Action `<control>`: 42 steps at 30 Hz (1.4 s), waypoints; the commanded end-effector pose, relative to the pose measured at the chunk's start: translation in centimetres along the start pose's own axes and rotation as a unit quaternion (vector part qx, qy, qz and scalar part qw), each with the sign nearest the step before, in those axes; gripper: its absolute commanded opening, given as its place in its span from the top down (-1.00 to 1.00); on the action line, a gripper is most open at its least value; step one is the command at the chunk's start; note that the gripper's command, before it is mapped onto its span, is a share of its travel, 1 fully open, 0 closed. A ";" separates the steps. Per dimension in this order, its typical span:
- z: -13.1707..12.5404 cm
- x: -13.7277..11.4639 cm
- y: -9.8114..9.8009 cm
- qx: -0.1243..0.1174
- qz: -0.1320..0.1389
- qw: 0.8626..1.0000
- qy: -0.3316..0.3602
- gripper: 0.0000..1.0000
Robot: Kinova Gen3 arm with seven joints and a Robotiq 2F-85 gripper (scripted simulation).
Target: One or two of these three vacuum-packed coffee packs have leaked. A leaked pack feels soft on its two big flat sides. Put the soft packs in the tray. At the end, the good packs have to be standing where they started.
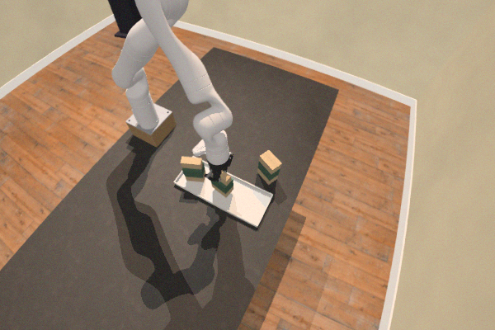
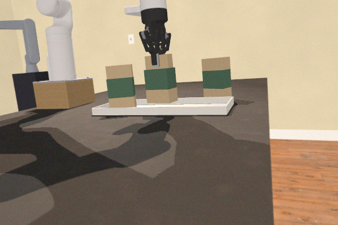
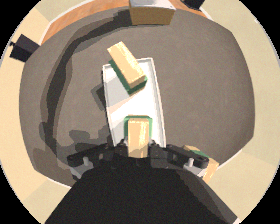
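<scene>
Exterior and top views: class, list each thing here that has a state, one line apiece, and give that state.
Black two-finger gripper: shut on the middle pack's top.
Middle tan-and-green coffee pack: upright, over the tray.
Left pack: upright.
Right pack: upright behind the tray.
White shallow tray: flat on the table.
</scene>
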State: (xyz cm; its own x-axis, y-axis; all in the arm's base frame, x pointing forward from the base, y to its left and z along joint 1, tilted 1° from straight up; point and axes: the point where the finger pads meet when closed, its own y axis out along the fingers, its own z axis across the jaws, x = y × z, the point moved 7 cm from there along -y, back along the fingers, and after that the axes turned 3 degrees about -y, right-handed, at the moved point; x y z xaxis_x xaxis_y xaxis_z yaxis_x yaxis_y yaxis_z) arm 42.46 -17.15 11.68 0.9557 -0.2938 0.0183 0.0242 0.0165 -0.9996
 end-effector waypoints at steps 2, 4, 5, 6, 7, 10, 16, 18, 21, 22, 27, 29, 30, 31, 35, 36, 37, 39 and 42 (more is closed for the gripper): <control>-0.1 -0.1 0.9 0.000 0.003 1.000 0.001 0.50; -0.1 -0.1 1.2 0.000 0.003 1.000 0.001 0.50; -0.1 -0.1 1.3 0.000 0.003 1.000 0.001 0.50; -0.1 -0.1 1.4 0.000 0.003 1.000 0.001 0.50; -0.1 -0.1 1.5 0.000 0.003 1.000 0.001 0.50; -0.1 -0.1 1.7 0.000 0.003 1.000 0.001 0.50; -0.1 -0.1 1.7 0.000 0.003 1.000 0.001 0.50; -0.1 -0.1 1.7 0.000 0.003 1.000 0.001 0.50; -0.1 -0.1 1.7 0.000 0.003 1.000 0.001 0.50; -0.1 -0.1 1.7 0.000 0.003 1.000 0.001 0.50; -0.1 -0.1 1.7 0.000 0.003 1.000 0.001 0.50; -0.1 -0.1 1.7 0.000 0.003 1.000 0.001 0.50; -0.1 -0.1 1.7 0.000 0.003 1.000 0.001 0.50; -0.1 -0.1 1.7 0.000 0.003 1.000 0.001 0.50; -0.1 -0.1 1.7 0.000 0.003 1.000 0.001 0.50; -0.1 -0.1 1.7 0.000 0.003 1.000 0.001 0.50; -0.1 -0.1 1.7 0.000 0.003 1.000 0.001 0.50; -0.1 -0.1 1.7 0.000 0.003 1.000 0.001 0.50; -0.1 -0.1 1.7 0.000 0.003 1.000 0.001 0.50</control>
State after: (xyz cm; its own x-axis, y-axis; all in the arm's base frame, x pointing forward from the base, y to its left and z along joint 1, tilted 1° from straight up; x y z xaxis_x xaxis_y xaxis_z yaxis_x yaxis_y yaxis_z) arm 42.33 -17.16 9.92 0.9554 -0.2953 0.0109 0.0169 0.0181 -0.9997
